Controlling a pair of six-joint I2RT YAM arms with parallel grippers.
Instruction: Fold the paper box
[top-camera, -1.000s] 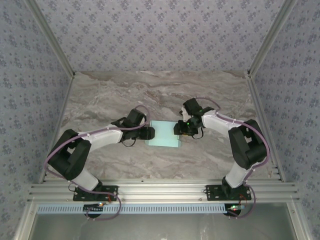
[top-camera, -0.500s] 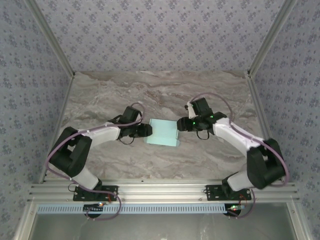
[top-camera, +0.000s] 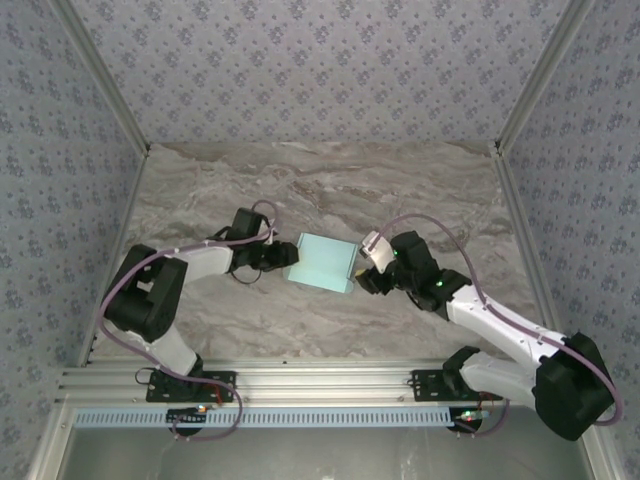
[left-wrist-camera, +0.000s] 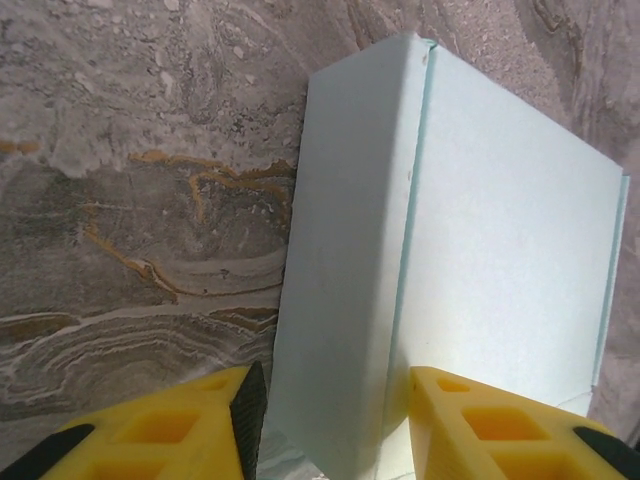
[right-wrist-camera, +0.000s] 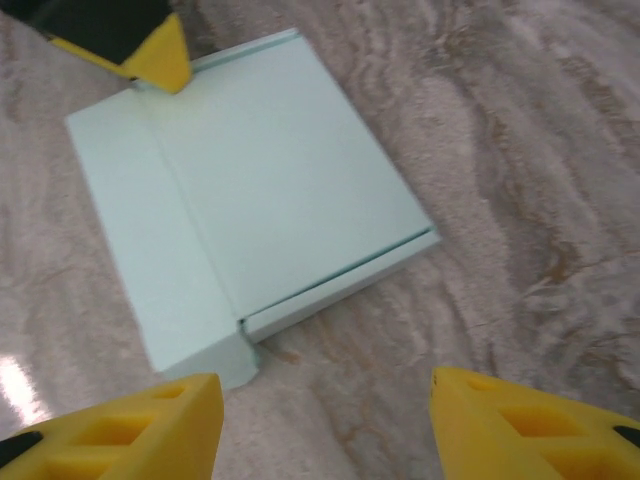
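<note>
One paper box (top-camera: 322, 263), pale cyan and folded up, lies mid marble tabletop (top-camera: 200, 190), skewed slightly since a second ago. Left gripper (top-camera: 288, 258) sits at the box's left edge, fingers apart astride the side wall and narrowing. Right gripper (top-camera: 363, 272) has backed off the box's right edge, fingers spread, empty. Judgement: folding near done. No legible writing.

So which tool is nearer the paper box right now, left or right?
Left. The left tool straddles the left edge of the paper box. The right tool hangs open off the box's right side, with bare table between them.
</note>
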